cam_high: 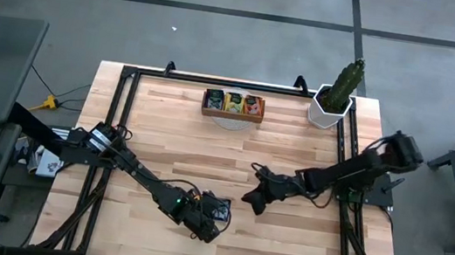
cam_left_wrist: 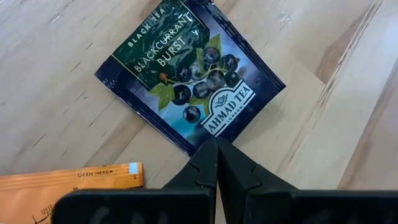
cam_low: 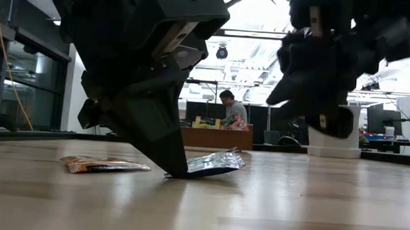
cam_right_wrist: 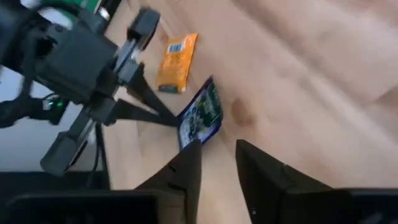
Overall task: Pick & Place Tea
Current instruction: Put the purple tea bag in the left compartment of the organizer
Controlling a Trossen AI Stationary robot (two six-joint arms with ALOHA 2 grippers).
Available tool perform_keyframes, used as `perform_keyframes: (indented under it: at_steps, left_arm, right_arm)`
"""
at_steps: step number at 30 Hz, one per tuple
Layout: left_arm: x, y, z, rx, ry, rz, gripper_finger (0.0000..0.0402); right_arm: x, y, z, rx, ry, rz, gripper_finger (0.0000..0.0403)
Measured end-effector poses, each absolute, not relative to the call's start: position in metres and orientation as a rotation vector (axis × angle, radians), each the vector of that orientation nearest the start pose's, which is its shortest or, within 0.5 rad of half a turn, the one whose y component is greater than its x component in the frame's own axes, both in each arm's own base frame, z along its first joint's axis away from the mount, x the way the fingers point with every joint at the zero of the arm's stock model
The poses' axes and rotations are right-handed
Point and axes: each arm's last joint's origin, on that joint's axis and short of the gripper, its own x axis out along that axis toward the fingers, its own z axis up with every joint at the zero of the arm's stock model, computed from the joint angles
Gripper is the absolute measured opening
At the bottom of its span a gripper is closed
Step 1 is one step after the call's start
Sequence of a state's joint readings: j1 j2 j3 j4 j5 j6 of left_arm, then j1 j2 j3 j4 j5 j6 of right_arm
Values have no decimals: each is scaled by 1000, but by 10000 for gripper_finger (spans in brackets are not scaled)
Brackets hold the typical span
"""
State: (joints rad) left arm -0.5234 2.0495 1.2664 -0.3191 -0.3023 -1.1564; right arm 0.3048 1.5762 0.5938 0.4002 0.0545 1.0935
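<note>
A dark blue blackcurrant tea sachet (cam_left_wrist: 186, 74) lies on the wooden table, with an orange sachet (cam_left_wrist: 68, 186) beside it. My left gripper (cam_left_wrist: 216, 144) stands near the table's near edge, shut on the dark sachet's edge. In the low view the dark sachet (cam_low: 213, 162) is tilted, its far end raised off the wood, and the orange sachet (cam_low: 102, 165) lies flat. My right gripper (cam_right_wrist: 217, 152) is open and hovers above the table just to the right of the left one, touching nothing. The wooden tray (cam_high: 233, 104) at the far edge holds more sachets. My left gripper pinches the dark sachet by one edge (cam_left_wrist: 208, 135) near a corner between its two fingertips. The fingers (cam_low: 169, 151) slant down from above with their tips at the table. The pinched edge stays on the wood and the opposite end (cam_low: 234, 154) tilts up.
A white pot with a green plant (cam_high: 334, 102) stands at the far right corner. A black frame (cam_high: 129, 75) borders the tabletop. A person (cam_low: 230, 106) sits in the room behind the table. Bare wood lies between the grippers and the tray.
</note>
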Motion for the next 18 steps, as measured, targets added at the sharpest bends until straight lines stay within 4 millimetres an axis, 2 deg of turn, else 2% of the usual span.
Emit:
perform_keyframes:
  at_steps: [4, 8, 12, 18]
  left_arm:
    - [351, -193, 122, -609, 963, 391, 0]
    - [351, -193, 122, -608, 961, 393, 0]
    - [351, -193, 122, -605, 958, 390, 0]
    - [351, -193, 122, -598, 958, 387, 0]
  right_arm:
    - [287, 89, 126, 1013, 624, -41, 125]
    - [292, 88, 111, 1086, 615, -71, 140]
    - [301, 89, 105, 1123, 640, -80, 151]
    - [327, 93, 107, 1112, 675, -88, 166]
